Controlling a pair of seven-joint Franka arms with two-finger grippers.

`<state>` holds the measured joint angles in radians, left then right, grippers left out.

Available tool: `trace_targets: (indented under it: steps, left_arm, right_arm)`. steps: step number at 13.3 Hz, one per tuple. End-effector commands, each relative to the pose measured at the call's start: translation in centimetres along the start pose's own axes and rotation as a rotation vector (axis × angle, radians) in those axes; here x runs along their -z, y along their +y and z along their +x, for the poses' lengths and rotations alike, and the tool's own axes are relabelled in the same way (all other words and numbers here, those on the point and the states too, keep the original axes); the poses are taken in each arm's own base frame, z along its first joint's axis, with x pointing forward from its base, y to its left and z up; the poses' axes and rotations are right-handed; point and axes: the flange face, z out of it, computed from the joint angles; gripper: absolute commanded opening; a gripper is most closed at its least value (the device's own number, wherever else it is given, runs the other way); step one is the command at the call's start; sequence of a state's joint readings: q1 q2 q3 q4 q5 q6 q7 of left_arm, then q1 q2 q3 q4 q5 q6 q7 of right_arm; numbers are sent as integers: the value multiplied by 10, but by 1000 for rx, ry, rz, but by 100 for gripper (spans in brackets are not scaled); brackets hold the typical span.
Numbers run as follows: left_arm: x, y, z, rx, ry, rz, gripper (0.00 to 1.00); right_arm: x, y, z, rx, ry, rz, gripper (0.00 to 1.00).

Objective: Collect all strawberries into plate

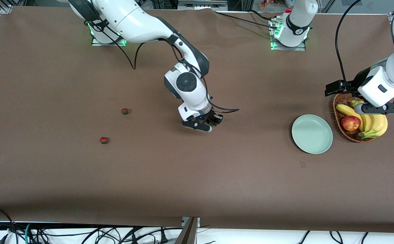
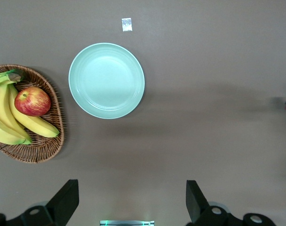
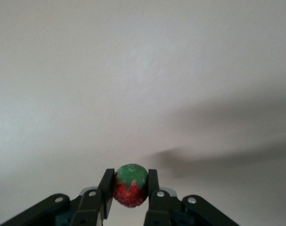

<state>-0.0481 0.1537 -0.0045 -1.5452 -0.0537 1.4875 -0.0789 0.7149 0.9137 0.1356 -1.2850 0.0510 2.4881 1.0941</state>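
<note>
My right gripper (image 3: 129, 181) is shut on a strawberry (image 3: 130, 187), red with a green cap, pinched between both fingers. In the front view this gripper (image 1: 213, 122) hangs over the middle of the table and hides the berry. Two more strawberries lie on the table toward the right arm's end, one (image 1: 124, 111) farther from the front camera than the other (image 1: 104, 140). The pale mint-green plate (image 1: 312, 134) (image 2: 107, 80) lies empty toward the left arm's end. My left gripper (image 1: 382, 108) (image 2: 131, 200) waits open above the basket, holding nothing.
A brown wicker basket (image 1: 339, 119) (image 2: 52, 141) with bananas (image 1: 369, 122) and a red-yellow apple (image 1: 350, 123) (image 2: 32, 101) stands beside the plate. A small white tag (image 2: 127, 24) lies on the brown table (image 1: 197, 176) near the plate.
</note>
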Motion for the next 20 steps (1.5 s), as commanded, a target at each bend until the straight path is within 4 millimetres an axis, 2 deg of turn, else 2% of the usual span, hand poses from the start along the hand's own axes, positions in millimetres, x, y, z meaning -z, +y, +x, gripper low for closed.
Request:
trace_targets:
  steps: [1,3,5,6,7,8,9,10,11,12,13,14,16,17,20]
  left_arm:
    - [-17,5,18,-29,-25,5,100]
    - [-40,10,38,-35,2,5,100]
    - [-53,23,51,-53,32,7,100]
    - [-80,29,65,-59,29,6,100]
    - [-106,38,75,-60,42,-2,100]
    - [-131,43,84,-60,57,-23,100]
    - [-154,50,91,-56,61,-47,100]
    - [-171,63,96,-70,66,-59,100]
    - [-185,72,98,-73,72,-63,100]
    - [-198,78,99,-64,78,-67,100]
    - [-209,91,98,-62,81,-74,100]
    - [-222,112,94,-57,89,-85,100]
    - [-248,147,90,-21,100,-92,100]
    - [-261,159,89,-24,90,-96,100]
    - [-283,194,81,-4,84,-103,100]
  right_arm:
    - [-33,-4,-13,-43,19,64,20]
    - [-48,-8,-32,-47,28,104,22]
    - [-45,-15,-42,-95,25,124,34]
    - [-36,-22,-45,-99,27,128,41]
    - [-24,-25,-42,-92,23,105,56]
    - [-16,-24,-34,-86,18,51,64]
    - [2,-26,-22,-80,24,16,73]
    - [15,-26,-11,-63,23,-14,75]
    - [25,-27,-7,-48,16,-44,82]
    - [42,-22,12,-31,18,-70,86]
    - [62,-13,36,20,12,-91,93]
    - [83,3,67,76,-8,-129,99]
    - [122,36,113,204,-65,-199,99]
    - [140,49,127,255,-87,-229,99]
    - [171,102,172,355,-170,-325,99]
